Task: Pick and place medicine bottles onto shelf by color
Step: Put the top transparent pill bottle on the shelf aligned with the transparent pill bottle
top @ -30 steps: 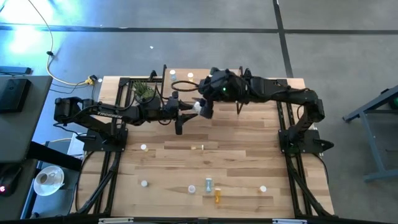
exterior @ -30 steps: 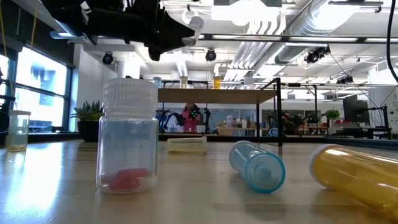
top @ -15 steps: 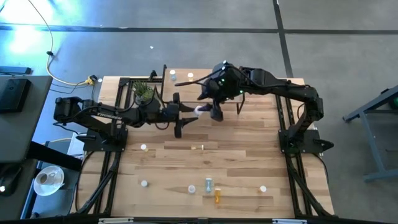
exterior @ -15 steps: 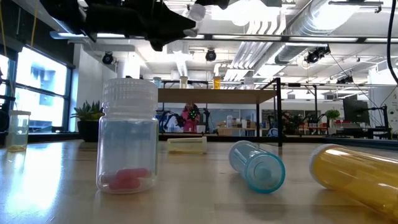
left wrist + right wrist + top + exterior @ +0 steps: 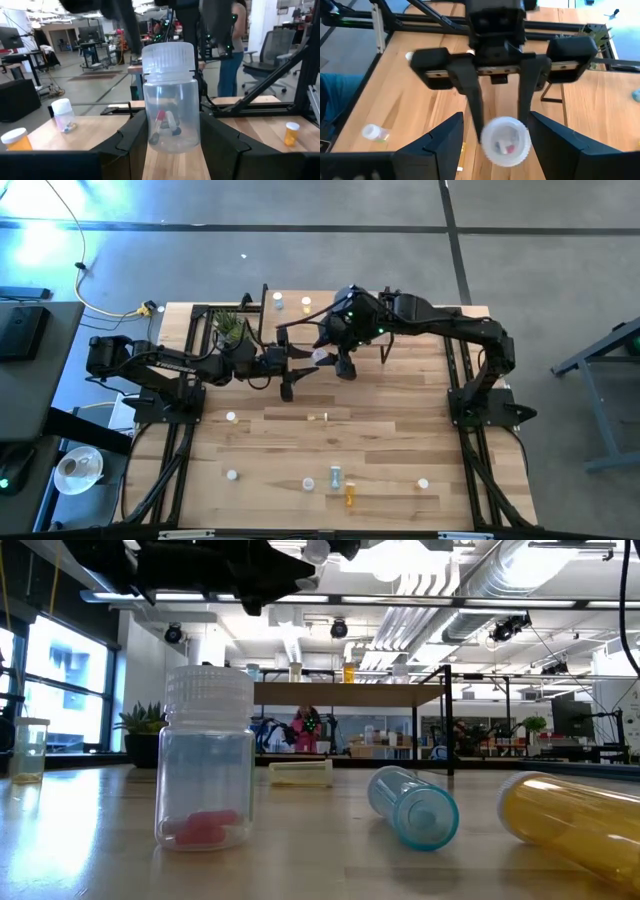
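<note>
A clear medicine bottle [image 5: 170,107] with a white cap and a few pills inside is held in the air over the middle of the table, in my left gripper [image 5: 171,125], which is shut on it. My right gripper [image 5: 496,118] hangs slanting over the bottle's cap [image 5: 505,140]. It is open, with one finger on either side of the cap and apart from it. In the high view both grippers meet at the bottle [image 5: 321,357]. The shelf [image 5: 350,693] stands at the far side with four bottles [image 5: 296,671] on its top. My left gripper pinches the clear bottle's body [image 5: 149,127] between its two fingers, one on each side wall below the cap. The fingers [image 5: 475,107] come level from the table's left. The bottle stands upright in the hold, cap up, lifted clear of the table.
Loose bottles lie or stand on the near half of the table: a clear one [image 5: 205,760], a blue one [image 5: 415,805], a yellow one [image 5: 575,815] and others [image 5: 232,417]. A potted plant [image 5: 232,328] stands at the far left by the shelf.
My right gripper has swung round and tipped downward, sinking a little until its open fingers stand over the bottle's cap. My left gripper has rolled, bringing the held bottle's cap upward, and stays shut on it.
</note>
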Available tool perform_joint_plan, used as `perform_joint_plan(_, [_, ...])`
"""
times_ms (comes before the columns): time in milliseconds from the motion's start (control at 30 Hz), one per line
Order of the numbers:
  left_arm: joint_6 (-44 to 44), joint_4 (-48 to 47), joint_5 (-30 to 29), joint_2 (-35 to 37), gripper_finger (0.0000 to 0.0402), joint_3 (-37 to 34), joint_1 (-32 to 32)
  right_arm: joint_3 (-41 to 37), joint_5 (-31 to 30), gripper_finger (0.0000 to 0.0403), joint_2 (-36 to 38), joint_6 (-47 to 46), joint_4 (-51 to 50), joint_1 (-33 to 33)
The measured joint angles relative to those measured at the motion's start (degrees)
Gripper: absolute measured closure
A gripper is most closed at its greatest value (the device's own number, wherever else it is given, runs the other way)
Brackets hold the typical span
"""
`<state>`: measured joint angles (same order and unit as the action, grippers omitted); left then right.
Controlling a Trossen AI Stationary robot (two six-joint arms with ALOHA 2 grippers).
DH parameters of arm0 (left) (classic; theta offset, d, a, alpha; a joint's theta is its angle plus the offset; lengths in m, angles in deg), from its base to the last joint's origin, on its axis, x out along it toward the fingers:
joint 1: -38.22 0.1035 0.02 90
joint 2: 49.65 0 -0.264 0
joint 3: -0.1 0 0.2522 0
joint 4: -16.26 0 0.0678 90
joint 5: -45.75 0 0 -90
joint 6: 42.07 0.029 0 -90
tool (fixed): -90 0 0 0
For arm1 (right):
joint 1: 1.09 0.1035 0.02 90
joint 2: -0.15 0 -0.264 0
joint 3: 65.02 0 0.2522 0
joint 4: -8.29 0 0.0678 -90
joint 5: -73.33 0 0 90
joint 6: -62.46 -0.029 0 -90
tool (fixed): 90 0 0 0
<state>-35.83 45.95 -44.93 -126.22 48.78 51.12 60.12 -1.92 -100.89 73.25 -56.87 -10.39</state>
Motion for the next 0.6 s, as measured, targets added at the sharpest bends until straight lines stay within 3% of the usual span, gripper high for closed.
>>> perform_joint_plan(233, [0.0, 0.1, -0.2, 0.0, 0.0257, 0.0, 0.1, -0.1, -6.0, 0.0192, -0.6, -0.2, -0.4, 0.0])
perform_joint_plan(433, [0.0, 0.1, 0.0, 0.0, 0.0257, 0.0, 0.5, -0.1, -4.3, 0.0198, -0.7, -0.3, -0.7, 0.0])
perform_joint_plan(600, [1.1, 0.1, 0.0, 0.0, 0.0257, 0.0, 1.1, -0.1, -4.2, 0.0238, -0.7, -1.7, -0.7, 0.0])
